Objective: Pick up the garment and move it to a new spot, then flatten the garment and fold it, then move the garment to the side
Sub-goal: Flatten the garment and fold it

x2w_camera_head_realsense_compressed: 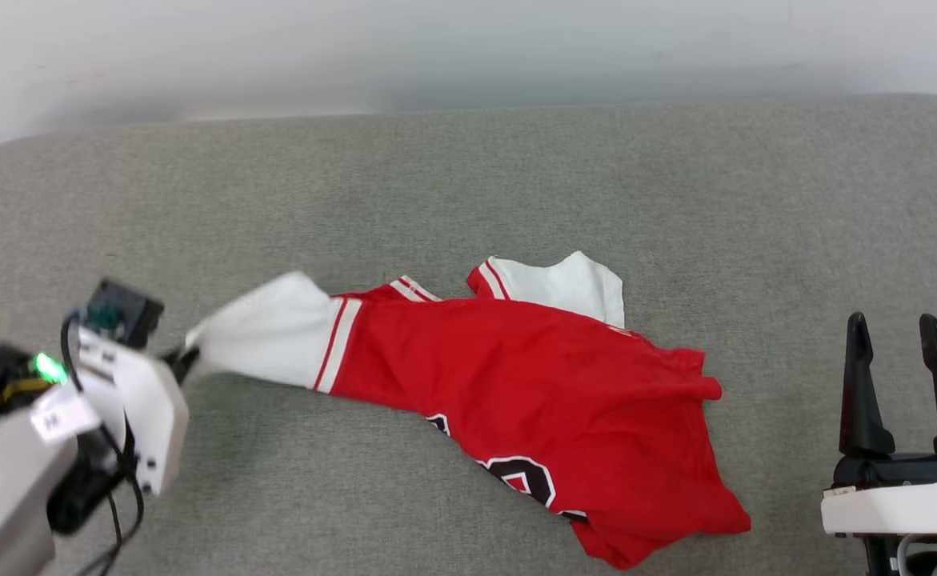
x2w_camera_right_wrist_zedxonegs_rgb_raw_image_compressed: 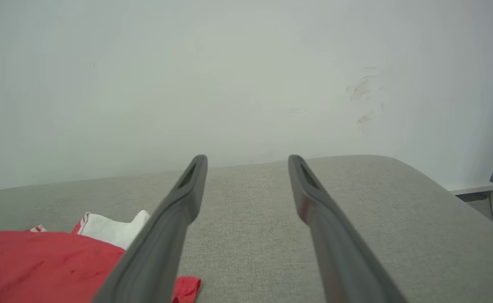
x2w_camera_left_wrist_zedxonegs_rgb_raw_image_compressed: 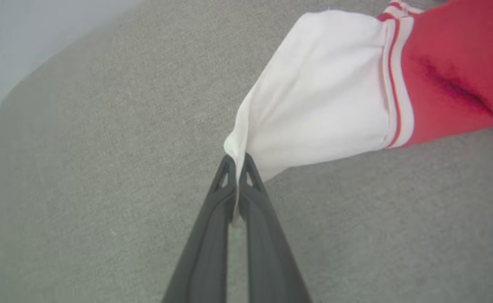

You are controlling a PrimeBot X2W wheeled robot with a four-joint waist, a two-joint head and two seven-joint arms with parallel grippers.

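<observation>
Entry: state of work, one garment, two grippers.

Item 1. The garment (x2w_camera_head_realsense_compressed: 532,384), red jersey with white sleeves. It lay crumpled across the middle of the grey padded surface (x2w_camera_head_realsense_compressed: 468,184), running slantwise from the left side down toward the near edge. The body was creased and partly doubled over itself, with the black numbers (x2w_camera_head_realsense_compressed: 528,476) half hidden in a fold. It was neither flat nor folded.

Item 2. My left gripper (x2w_camera_left_wrist_zedxonegs_rgb_raw_image_compressed: 236,162), at the left side of the surface. My jaws were pressed together on the cuff edge of the left-hand sleeve (x2w_camera_left_wrist_zedxonegs_rgb_raw_image_compressed: 322,84), a thin pinch of white cloth between the tips. The sleeve was drawn out toward that side and looked raised off the surface.

Item 3. My right gripper (x2w_camera_head_realsense_compressed: 893,322), near the right end of the near edge. Its jaws were spread and held nothing, well apart from the red hem.

Progress, as I judged it: I could not tell whether the move to a new spot was finished. The sleeve pull suited either dragging or spreading. Full flattening, the folding and the final move aside all remained.
</observation>
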